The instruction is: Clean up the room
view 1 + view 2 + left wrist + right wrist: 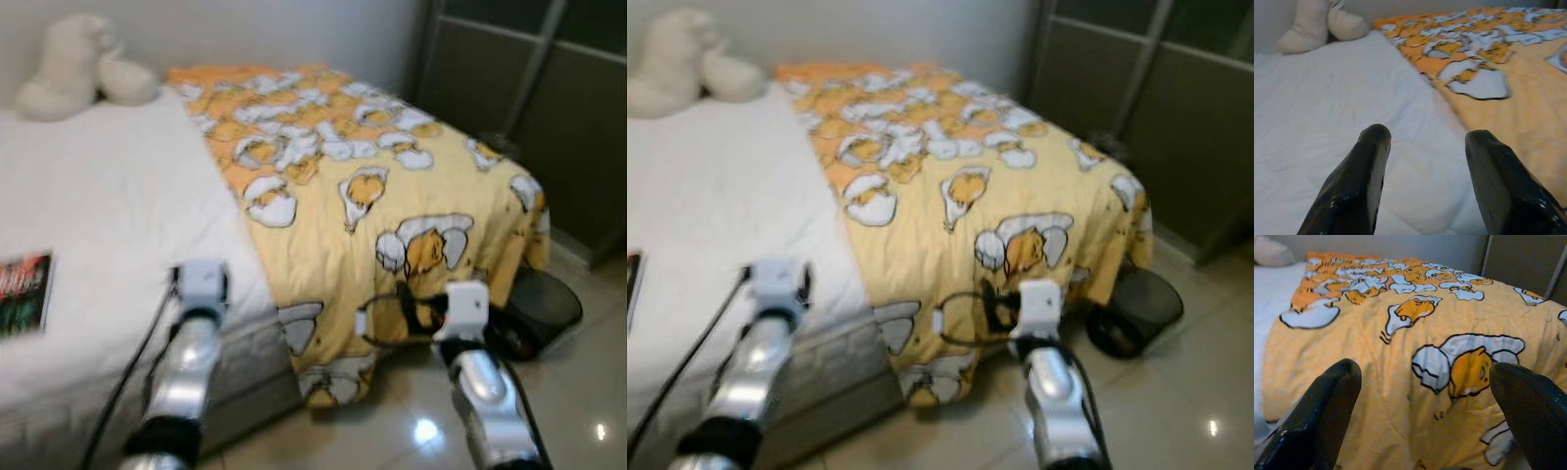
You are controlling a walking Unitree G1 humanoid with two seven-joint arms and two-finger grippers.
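Your yellow cartoon-print blanket [362, 196] lies rumpled over the bed's right half beside bare white sheet [108, 206], with a plush toy [78, 64] at the head and a book [24, 292] near the left edge. A dark mesh bin [534, 311] sits on glossy tiles at the corner. Left gripper [1425, 147] hovers spread over the sheet, right gripper [1425, 377] spread before the blanket.

Both arms reach forward, left tool [1422, 183] and right tool [1425, 416] spread.

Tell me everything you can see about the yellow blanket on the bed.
The blanket is soft-looking yellow and orange fabric printed with white and yellow cartoon figures. It lies spread over the right half of the bed, from the wall end to the foot, where it hangs down toward the floor. Its left edge rests on the white sheet. A dark bin stands by its hanging corner. Neither gripper touches it.
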